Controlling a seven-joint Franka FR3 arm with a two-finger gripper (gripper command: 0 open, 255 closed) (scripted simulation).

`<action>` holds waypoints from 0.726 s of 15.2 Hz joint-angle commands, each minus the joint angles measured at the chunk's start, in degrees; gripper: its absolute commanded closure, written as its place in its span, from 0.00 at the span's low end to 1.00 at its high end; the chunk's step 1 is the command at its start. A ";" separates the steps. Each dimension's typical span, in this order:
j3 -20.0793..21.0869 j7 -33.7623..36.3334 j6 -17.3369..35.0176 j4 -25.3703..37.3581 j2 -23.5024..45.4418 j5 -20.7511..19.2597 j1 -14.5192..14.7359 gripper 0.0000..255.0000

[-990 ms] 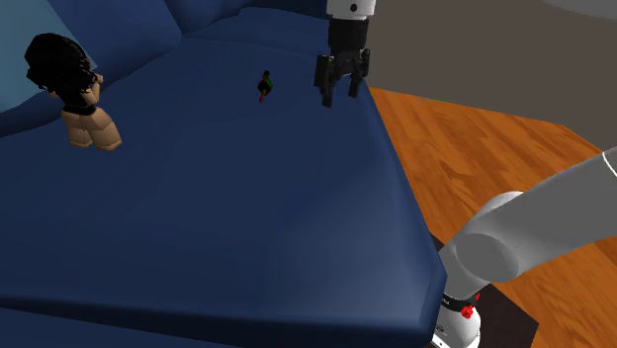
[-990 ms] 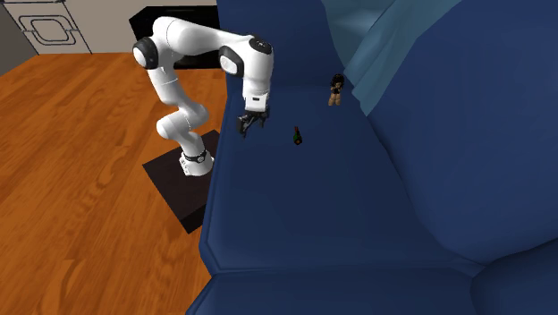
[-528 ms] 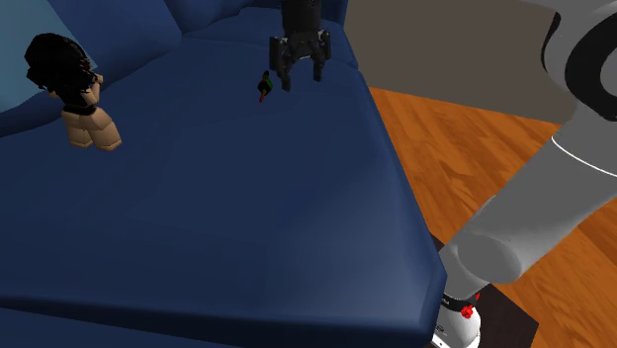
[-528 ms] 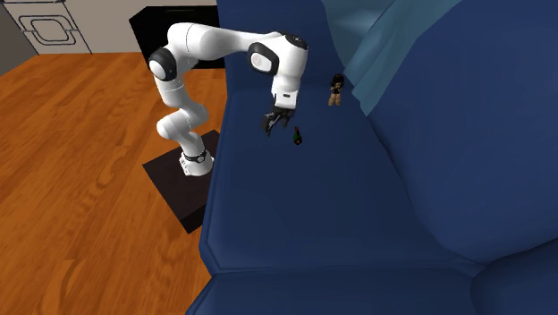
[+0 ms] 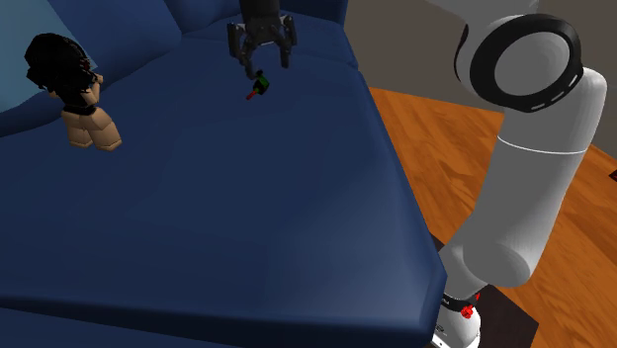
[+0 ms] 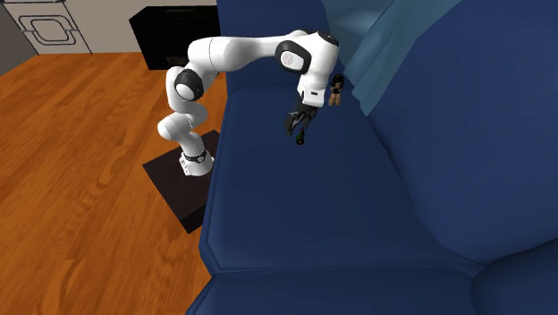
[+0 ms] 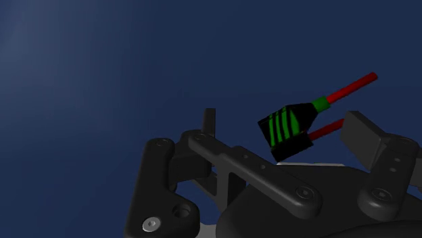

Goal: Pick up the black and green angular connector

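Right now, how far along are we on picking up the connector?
Done: the approach, it seems; the end effector hangs just above the black and green connector on the blue sofa seat. In hand: alignment; in the wrist view the connector lies between the open fingers, already nudged a little. Left: lower, close on it and lift.

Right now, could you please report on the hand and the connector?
Hand open, close over the connector. Connector lies on the sofa seat, not gripped. Doll well off to one side, nothing in the way.
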 commanded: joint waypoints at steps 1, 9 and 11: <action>-0.01 0.36 1.80 -2.23 -0.37 0.13 -0.20 0.00; -0.06 0.71 6.24 -8.56 -2.35 0.98 -1.00 1.00; -0.06 0.72 6.40 -8.81 -2.44 1.01 -1.04 1.00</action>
